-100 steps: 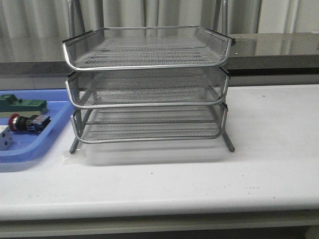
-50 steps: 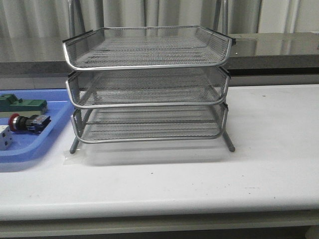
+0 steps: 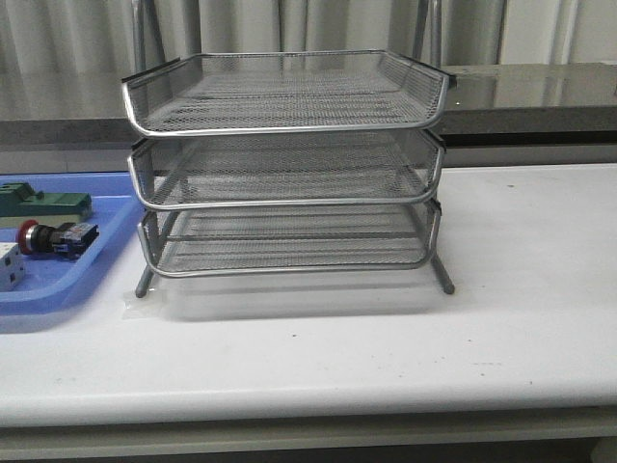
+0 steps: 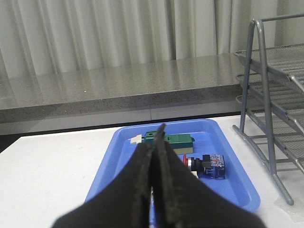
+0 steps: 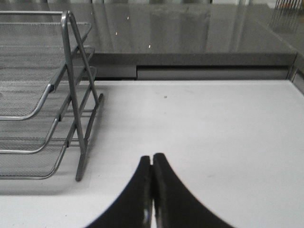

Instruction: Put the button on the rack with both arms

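Observation:
The red-headed button with its blue-and-black body lies on its side in the blue tray at the left. It also shows in the left wrist view. The silver three-tier rack stands mid-table, all tiers empty. Neither arm shows in the front view. My left gripper is shut and empty, held above the near side of the blue tray, short of the button. My right gripper is shut and empty over bare table to the right of the rack.
A green block lies at the tray's back, also in the left wrist view. A white cube sits at the tray's front. A grey ledge and curtains run behind the white table.

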You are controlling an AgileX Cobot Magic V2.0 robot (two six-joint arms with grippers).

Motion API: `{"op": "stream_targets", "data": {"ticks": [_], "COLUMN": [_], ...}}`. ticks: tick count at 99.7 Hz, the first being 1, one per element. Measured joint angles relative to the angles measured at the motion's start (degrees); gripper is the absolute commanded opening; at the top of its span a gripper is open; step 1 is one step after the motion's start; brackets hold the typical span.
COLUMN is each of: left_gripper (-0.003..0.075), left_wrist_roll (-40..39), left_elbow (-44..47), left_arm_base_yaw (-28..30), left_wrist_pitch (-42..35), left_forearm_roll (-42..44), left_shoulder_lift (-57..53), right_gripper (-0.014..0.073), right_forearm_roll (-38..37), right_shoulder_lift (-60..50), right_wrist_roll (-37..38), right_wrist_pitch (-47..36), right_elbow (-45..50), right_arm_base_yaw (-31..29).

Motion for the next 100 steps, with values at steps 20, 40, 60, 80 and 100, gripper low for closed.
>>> {"op": "stream_targets", "data": {"ticks": [20, 40, 60, 80, 100], "left_gripper": [-0.002, -0.002, -0.002, -0.002, -0.002], "left_wrist_roll": [0.0, 0.0, 0.0, 0.0, 0.0], "left_elbow": [0.0, 0.0, 0.0, 0.0, 0.0], "left_arm_base_yaw": [0.0, 0.0, 0.0, 0.0, 0.0], "left_wrist_pitch": [0.0, 0.0, 0.0, 0.0, 0.0], "left_forearm_roll": [0.0, 0.0, 0.0, 0.0, 0.0], "left_shoulder_lift": [0.0, 0.0, 0.0, 0.0, 0.0], "right_gripper": [-0.0061, -0.0051, 0.0228, 0.0486, 0.0451], "right_forearm_roll": [7.07, 18.0, 28.74, 37.58, 52.27], "right_shoulder_lift": [13.69, 23.21, 31.49, 37.24, 43.69], "right_wrist_roll": [0.0, 0.0, -0.26, -5.37, -16.51], "right_wrist_pitch": [7.33, 6.77, 4.11, 3.37, 2.36], "right_elbow": [-9.12, -10.33, -10.33, -10.33, -10.33], "right_arm_base_yaw": [0.0, 0.0, 0.0, 0.11, 0.11]}}
